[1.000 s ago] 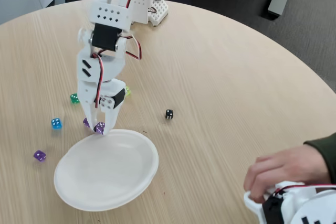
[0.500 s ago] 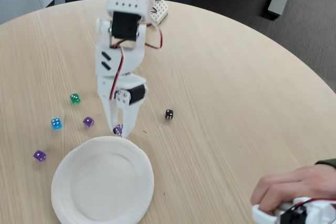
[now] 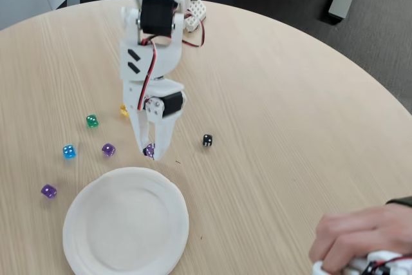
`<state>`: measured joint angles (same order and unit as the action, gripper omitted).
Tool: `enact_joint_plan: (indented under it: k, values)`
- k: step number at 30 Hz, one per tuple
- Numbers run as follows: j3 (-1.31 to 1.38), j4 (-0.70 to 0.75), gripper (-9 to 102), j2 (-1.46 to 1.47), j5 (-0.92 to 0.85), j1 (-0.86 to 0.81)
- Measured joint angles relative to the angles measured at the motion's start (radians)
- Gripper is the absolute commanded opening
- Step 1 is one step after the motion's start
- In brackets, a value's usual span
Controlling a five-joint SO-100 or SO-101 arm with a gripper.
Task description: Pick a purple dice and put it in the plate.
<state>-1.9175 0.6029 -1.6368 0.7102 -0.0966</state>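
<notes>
So the tiny translucent purple dice (image 3: 149, 150) is pinched between the two white fingertips of the gripper (image 3: 150, 152), which points down at a slant just beyond the far rim of the big round white paper plate (image 3: 125, 223). The die is lifted off the round light-wood table (image 3: 270, 94).

Left of the gripper in this fixed view sits another purple die (image 3: 108, 149), then a blue one (image 3: 69, 151), a green one (image 3: 92, 120) further back, and a darker purple die (image 3: 48, 191) off the plate's left edge. A yellow die (image 3: 123, 111) peeks out behind the arm. A black die (image 3: 207, 140) sits to the right, with lots of bare tabletop past it. A person's hand (image 3: 357, 239) rests at the bottom right corner.
</notes>
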Motion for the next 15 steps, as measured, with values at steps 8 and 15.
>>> enact_joint_plan:
  k: [8, 15]
  values:
    - [0.0, 0.003, 0, -0.003, 0.072, 0.186]
    - [0.0, 0.003, 0, -0.003, -0.081, 0.179]
